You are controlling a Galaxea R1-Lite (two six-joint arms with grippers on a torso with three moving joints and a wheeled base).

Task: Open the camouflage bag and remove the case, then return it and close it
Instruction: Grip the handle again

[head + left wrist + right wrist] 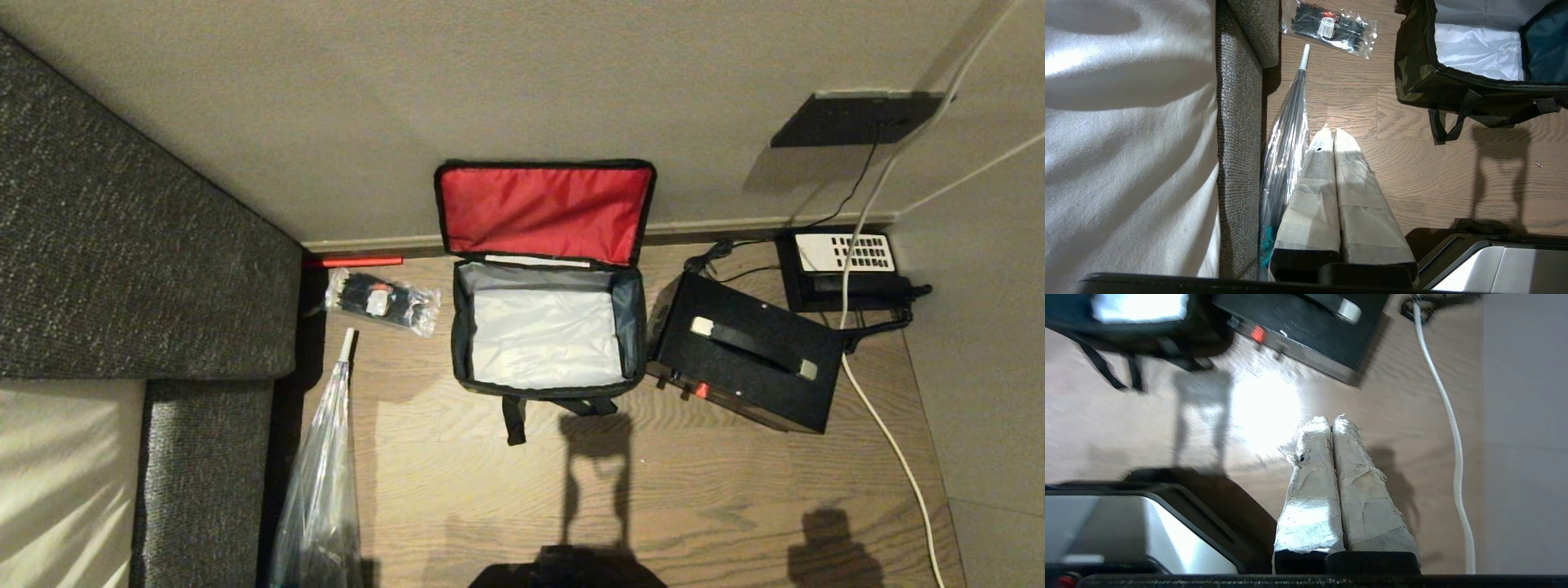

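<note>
both hands, left (1334, 131) and right (1331, 419), pressed together, empty; bag (545, 335) gapes upward, long axis left-right, case (747, 359) angled beside it.

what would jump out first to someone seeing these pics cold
The camouflage bag stands open in the middle of the wooden floor, its red lid lining propped against the wall and its silvery inside empty. Just to its right, tilted and close against it, lies the case, black with a strap handle. A clear packet of black ties lies to the bag's left beside the grey sofa.
</note>
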